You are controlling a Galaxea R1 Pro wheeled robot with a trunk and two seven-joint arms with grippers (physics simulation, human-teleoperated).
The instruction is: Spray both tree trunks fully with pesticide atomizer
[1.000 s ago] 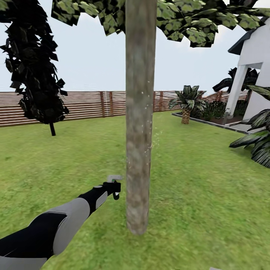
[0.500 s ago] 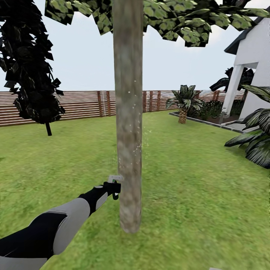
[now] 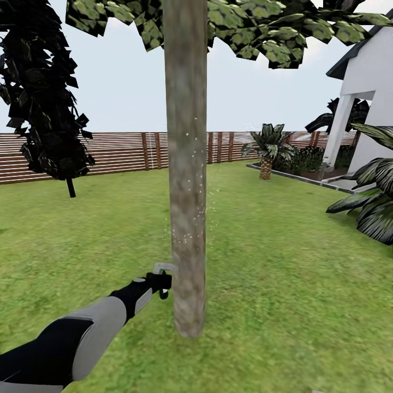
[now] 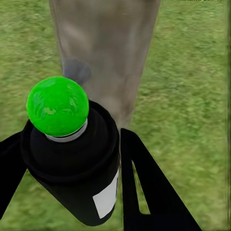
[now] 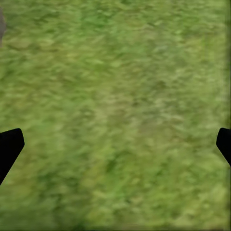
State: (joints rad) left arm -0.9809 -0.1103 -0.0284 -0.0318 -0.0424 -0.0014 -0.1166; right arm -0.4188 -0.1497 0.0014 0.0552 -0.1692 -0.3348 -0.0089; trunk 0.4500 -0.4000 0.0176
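You had the left gripper [image 4: 103, 159] clenched on the pesticide atomizer [image 4: 72, 154], held right beside the tree trunk [image 3: 186, 164]. White pesticide [image 3: 188, 234] specks only dotted mid-trunk, so plenty left, I'd guess. Right gripper [image 5: 115, 144] jaws hung released over grass [image 5: 115, 96].

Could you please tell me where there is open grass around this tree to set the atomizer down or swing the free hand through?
Open lawn stretches between the tree trunk and the fence, and again from the trunk toward the planting bed. Grass lies bare under the right hand. It is tight at the trunk's base, where the left hand holds the atomizer.
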